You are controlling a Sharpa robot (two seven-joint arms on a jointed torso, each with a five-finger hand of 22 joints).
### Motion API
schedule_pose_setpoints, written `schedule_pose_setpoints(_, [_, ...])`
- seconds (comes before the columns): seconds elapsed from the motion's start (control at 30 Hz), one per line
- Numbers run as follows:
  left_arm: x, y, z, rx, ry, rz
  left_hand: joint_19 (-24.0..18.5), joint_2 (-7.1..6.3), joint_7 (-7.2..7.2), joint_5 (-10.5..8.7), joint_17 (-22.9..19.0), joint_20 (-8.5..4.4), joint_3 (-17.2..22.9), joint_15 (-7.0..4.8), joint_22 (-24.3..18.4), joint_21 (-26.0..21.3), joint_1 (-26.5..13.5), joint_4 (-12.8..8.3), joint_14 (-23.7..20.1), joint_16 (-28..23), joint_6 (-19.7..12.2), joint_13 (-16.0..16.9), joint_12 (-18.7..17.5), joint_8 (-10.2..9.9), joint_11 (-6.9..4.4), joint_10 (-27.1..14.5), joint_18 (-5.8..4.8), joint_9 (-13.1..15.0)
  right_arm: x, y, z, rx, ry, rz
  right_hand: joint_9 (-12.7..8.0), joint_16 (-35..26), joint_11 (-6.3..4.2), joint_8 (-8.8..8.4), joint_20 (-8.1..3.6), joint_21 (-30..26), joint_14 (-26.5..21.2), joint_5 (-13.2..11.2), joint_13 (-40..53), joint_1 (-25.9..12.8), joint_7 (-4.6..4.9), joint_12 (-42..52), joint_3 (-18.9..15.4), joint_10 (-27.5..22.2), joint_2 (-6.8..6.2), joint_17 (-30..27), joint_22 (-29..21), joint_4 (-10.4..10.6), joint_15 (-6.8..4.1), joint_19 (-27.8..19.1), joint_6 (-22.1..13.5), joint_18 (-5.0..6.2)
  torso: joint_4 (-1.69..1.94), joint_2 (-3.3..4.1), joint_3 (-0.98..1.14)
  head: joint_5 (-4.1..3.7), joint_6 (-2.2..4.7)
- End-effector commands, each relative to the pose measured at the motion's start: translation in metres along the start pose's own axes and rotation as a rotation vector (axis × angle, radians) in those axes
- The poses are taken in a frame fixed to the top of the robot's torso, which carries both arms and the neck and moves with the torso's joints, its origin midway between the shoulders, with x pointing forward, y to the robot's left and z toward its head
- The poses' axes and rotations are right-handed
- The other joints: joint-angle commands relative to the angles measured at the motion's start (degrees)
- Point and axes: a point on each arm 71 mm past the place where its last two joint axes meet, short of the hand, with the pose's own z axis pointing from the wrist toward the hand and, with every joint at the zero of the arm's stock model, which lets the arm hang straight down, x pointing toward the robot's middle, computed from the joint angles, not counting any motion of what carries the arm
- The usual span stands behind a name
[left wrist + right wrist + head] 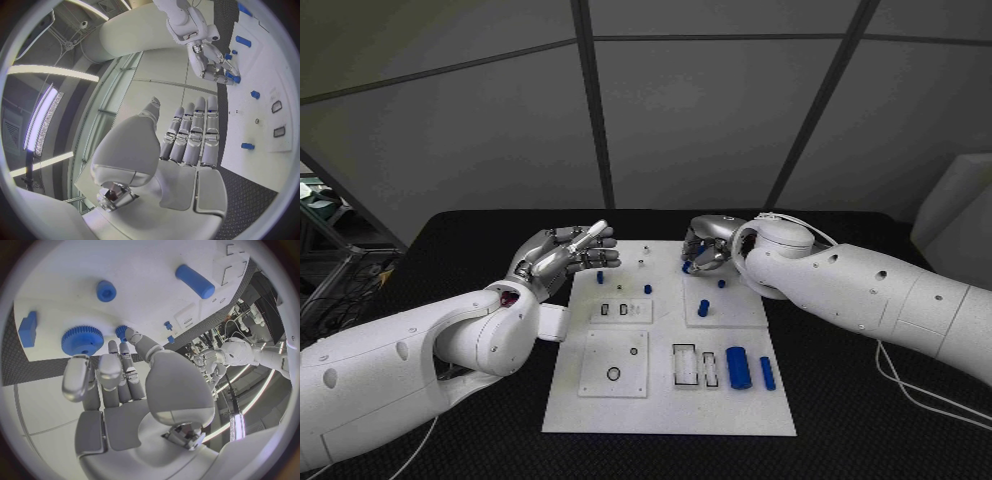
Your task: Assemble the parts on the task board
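The right hand (708,248), fingers apart and empty, hovered over a blue gear (82,340) at the board's (668,415) twelve o'clock; a mistimed grasp could knock it away. The left hand (568,252) was spread, idle.

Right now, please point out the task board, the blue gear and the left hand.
task board (733,415): head view, bare white part near its front edge.
blue gear (82,340): right wrist view, its flat top face.
left hand (567,252): head view, middle of the hand.
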Motion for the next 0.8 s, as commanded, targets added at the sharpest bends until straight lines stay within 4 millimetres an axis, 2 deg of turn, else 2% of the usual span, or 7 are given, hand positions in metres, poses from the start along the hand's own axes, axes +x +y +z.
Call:
schedule_pose_setpoints(0.03, [0.0025, -0.0018, 0.0003, 0.009, 0.02, -0.001, 0.46, -0.07, 0.34, -0.38, 0.02, 0.02, -0.42, 0.3, -0.07, 0.23, -0.53, 0.02, 0.07, -0.37, 0.07, -0.08, -0.28, -0.34, 0.05, 0.24, -0.72, -0.06, 0.0, 0.0012, 0.0011, -0.005, 0.016, -0.013, 0.07, 0.48, 0.04, -0.03, -0.05, 0.43, 0.84, 0.27, 0.07, -0.12, -0.06, -0.04, 0.44, 0.59, 0.69, 0.2, 0.26, 0.09, 0.2, 0.38, -0.23, -0.87, -0.03, 0.09, 0.01, 0.16, -0.02])
schedule_pose_setpoints(0.4, [0.0027, -0.0015, 0.0011, 0.008, 0.021, -0.002, 0.46, -0.07, 0.34, -0.38, 0.02, 0.02, -0.42, 0.3, -0.07, 0.23, -0.53, 0.02, 0.07, -0.37, 0.07, -0.08, -0.28, -0.34, 0.05, 0.24, -0.72, -0.06, 0.0013, 0.0034, 0.0035, -0.013, 0.022, -0.013, 0.1, 2.24, -0.36, -0.05, -0.21, 1.59, 0.76, 0.42, 0.12, -0.58, -0.28, 0.09, 1.56, 2.74, 1.79, 1.58, 2.41, 0.66, -0.03, 1.28, -0.12, -1.22, -0.05, 0.26, 0.03, 0.27, -0.27])
schedule_pose_setpoints(0.67, [0.0025, -0.0014, 0.0014, 0.008, 0.022, -0.002, 0.46, -0.07, 0.34, -0.38, 0.02, 0.02, -0.42, 0.3, -0.07, 0.23, -0.53, 0.02, 0.07, -0.37, 0.07, -0.08, -0.28, -0.34, 0.05, 0.24, -0.72, -0.06, 0.0009, 0.0009, 0.0052, -0.003, 0.011, -0.01, 0.26, 3.37, -1.27, 0.15, -0.81, 2.82, 0.61, 0.74, 0.46, 0.13, -0.82, 0.44, 3.23, 6.25, 3.3, 2.23, 4.8, 0.76, -0.77, 2.36, 0.59, -1.63, -0.01, 0.35, 0.0, 0.22, -0.62])
schedule_pose_setpoints(0.8, [0.002, -0.0015, 0.0014, 0.007, 0.021, -0.002, 0.46, -0.07, 0.34, -0.38, 0.02, 0.02, -0.42, 0.3, -0.07, 0.23, -0.53, 0.02, 0.07, -0.37, 0.07, -0.08, -0.28, -0.34, 0.05, 0.24, -0.72, -0.06, -0.001, 0.0011, 0.0056, -0.006, -0.018, -0.005, 0.29, 3.61, -1.45, 0.11, -1.05, 3.15, 0.52, 1.04, 0.56, 0.48, -0.92, 0.27, 3.69, 7.06, 3.53, 2.25, 5.41, 0.56, -0.96, 2.6, 0.8, -1.74, -0.08, 0.32, 0.02, 0.37, -0.7])
